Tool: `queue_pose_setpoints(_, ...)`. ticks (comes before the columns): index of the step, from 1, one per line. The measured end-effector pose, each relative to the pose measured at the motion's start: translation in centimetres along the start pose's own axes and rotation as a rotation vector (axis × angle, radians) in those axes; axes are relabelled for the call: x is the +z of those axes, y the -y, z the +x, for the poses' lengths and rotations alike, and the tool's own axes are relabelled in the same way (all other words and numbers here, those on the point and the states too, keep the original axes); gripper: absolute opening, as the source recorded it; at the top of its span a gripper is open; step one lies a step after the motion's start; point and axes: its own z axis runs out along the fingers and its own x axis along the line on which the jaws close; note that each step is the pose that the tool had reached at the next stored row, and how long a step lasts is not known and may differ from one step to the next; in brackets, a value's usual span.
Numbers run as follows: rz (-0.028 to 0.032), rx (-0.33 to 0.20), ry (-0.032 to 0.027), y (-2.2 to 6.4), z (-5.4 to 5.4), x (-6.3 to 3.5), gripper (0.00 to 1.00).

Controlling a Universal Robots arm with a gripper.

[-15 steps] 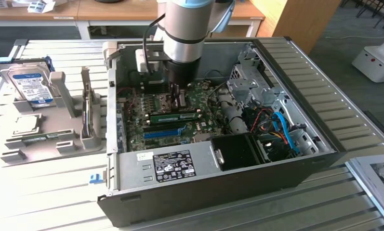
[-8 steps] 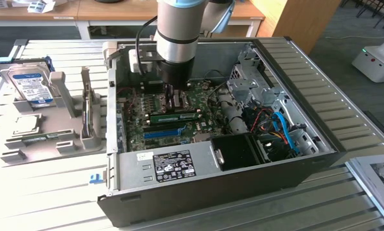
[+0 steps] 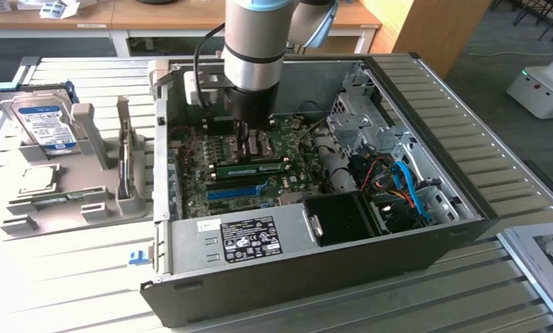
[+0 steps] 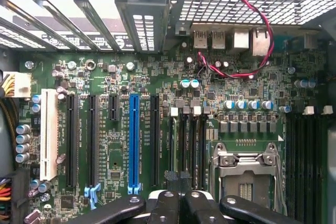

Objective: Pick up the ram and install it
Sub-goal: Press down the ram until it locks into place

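The ram [image 3: 251, 168] is a long green stick standing on edge on the motherboard inside the open computer case [image 3: 461, 173], just above the bright blue slot [image 3: 234, 192]. My gripper [image 3: 254, 147] reaches straight down into the case, its tip right at the ram's top edge; whether it touches I cannot tell. In the wrist view the gripper [image 4: 177, 182] is shut, the fingertips [image 4: 167, 178] together over the row of black memory slots [image 4: 189, 145], beside the empty silver processor socket [image 4: 245, 174]. The blue slot [image 4: 134, 140] lies to one side of them.
A grey parts holder [image 3: 73, 201] on the exterior view's left carries a hard drive [image 3: 40, 121]. Inside the case are the power supply [image 3: 248, 236], a black fan shroud [image 3: 345, 218], blue cables [image 3: 411, 187] and a drive cage [image 3: 355, 114]. A red-and-black wire [image 4: 236, 72] loops near the rear ports.
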Motion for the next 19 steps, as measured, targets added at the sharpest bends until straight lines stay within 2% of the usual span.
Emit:
queue_pose_setpoints(9, 0.0005, 0.0, 0.0, -0.17, 0.01, 0.04, 0.1)
queue_pose_setpoints(19, 0.0005, 0.0, -0.0001, -0.16, 0.04, 0.56, 0.1)
